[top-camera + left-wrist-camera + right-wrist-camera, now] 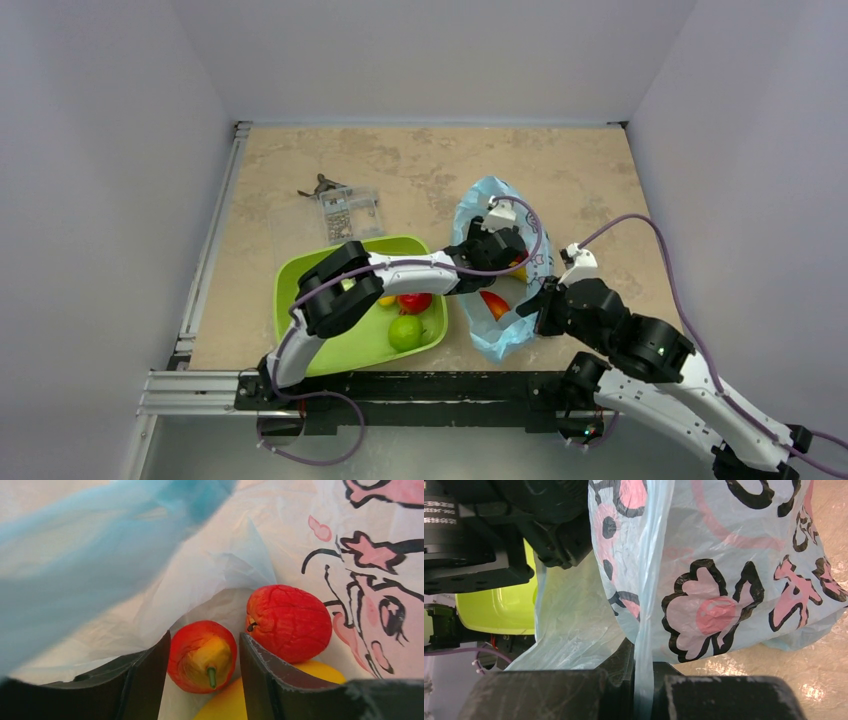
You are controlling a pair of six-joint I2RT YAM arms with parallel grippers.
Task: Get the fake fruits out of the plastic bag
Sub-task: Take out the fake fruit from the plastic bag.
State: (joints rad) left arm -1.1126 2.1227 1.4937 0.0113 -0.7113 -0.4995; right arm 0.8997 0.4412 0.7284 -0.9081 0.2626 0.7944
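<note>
Fruit lies both inside and outside the plastic bag (497, 335), which rests on the table (420, 165) just right of the lime-green tray (300, 275). The bag's open mouth faces left, toward the tray.

The left gripper (205, 642) is pushed deep into the bag, with its jaws partway apart. A small red-yellow apple (201, 656) sits between the two fingers (145, 680), stem toward the camera. Whether the pads press on it cannot be told.

Just right of that apple lies a wrinkled red round fruit (289, 622), and both rest on a yellow-orange fruit (320, 671). Thin blue film drapes across the upper left of the left wrist view.

The right gripper (642, 672) is closed on a fold of the bag at its near right edge. The film runs up from between the jaws, its pink and black marks spread above.

In the tray, a green apple (405, 332) sits near the near right corner. A red fruit (414, 301) lies just beyond it, partly under the left arm.
</note>
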